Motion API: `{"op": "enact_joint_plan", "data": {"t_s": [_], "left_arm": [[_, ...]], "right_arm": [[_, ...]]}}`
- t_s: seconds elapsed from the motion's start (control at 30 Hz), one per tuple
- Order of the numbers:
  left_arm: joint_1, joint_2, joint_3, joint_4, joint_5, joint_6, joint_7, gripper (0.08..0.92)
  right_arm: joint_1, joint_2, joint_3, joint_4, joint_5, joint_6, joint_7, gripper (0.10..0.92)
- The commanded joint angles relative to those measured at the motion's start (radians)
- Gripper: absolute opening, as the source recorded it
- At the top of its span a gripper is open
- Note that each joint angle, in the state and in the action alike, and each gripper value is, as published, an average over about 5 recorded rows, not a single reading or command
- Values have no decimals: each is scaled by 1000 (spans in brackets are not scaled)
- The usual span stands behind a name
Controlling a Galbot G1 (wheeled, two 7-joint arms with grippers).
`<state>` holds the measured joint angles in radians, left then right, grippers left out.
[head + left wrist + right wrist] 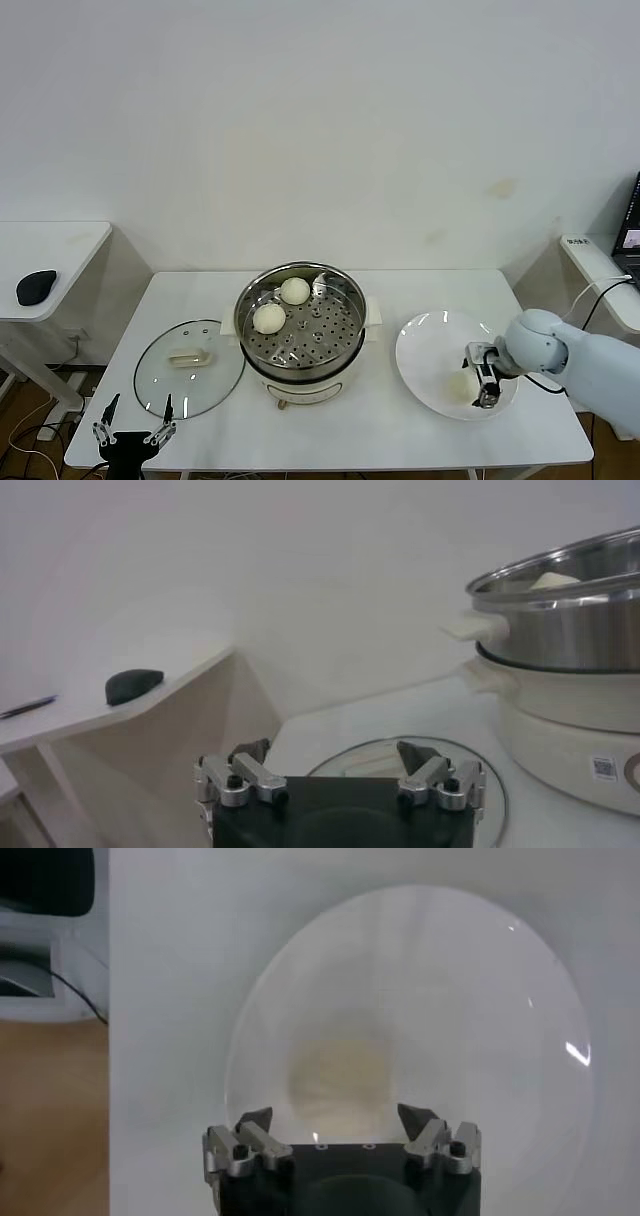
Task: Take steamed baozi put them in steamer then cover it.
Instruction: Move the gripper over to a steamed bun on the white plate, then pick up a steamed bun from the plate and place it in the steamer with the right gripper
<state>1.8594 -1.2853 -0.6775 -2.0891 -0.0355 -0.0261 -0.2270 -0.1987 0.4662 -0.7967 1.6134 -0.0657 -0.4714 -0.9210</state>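
You have three baozi in view. Two sit on the perforated tray in the steamer (302, 335), one (294, 290) toward 12 o'clock of the tray and one (268, 318) toward 9 o'clock, close together. The third baozi (335, 1076) lies on the one white plate (425, 345) at the steamer's 3 o'clock, just near of the plate's middle.

There is one cover (190, 367), lying flat on the table (400, 290) at the steamer's 9 o'clock with its white bar handle up, its rim just beside the pot's base.

Your right gripper (482, 378) hangs over the plate right above that third baozi; in the right wrist view its two fingers stand apart on either side of the bun, and you cannot tell whether they touch it. Your left gripper (132, 425) waits at the table's near edge, at the cover's 7 o'clock, fingers spread wide and holding nothing.

The table is white, set against a plain white wall. A second white desk stands off at 9 o'clock with one dark mouse (36, 287) on it; wooden floor shows below.
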Motion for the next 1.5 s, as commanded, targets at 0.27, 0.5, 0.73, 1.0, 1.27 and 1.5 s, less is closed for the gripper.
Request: {"op": "enact_joint_plan", "data": {"t_s": [0.27, 0.5, 0.73, 1.0, 1.27, 1.5], "left_arm": [[2, -3, 3, 1, 0, -5, -2, 823], [7, -3, -3, -4, -1, -8, -3, 823], [9, -5, -2, -12, 0, -9, -3, 823], [-1, -1, 9, -5, 2, -8, 0, 823], [3, 7, 5, -18, -1, -8, 0, 823], [10, 6, -1, -23, -4, -10, -1, 823]], "right_arm": [[-42, 54, 39, -61, 12, -21, 24, 670], [-36, 62, 47, -69, 17, -25, 16, 597], [-11, 57, 63, -67, 31, -29, 4, 545], [265, 21, -39, -18, 150, -25, -29, 551], [655, 113, -189, -30, 274, 13, -92, 559], [903, 320, -337, -17, 373, 34, -96, 560]]}}
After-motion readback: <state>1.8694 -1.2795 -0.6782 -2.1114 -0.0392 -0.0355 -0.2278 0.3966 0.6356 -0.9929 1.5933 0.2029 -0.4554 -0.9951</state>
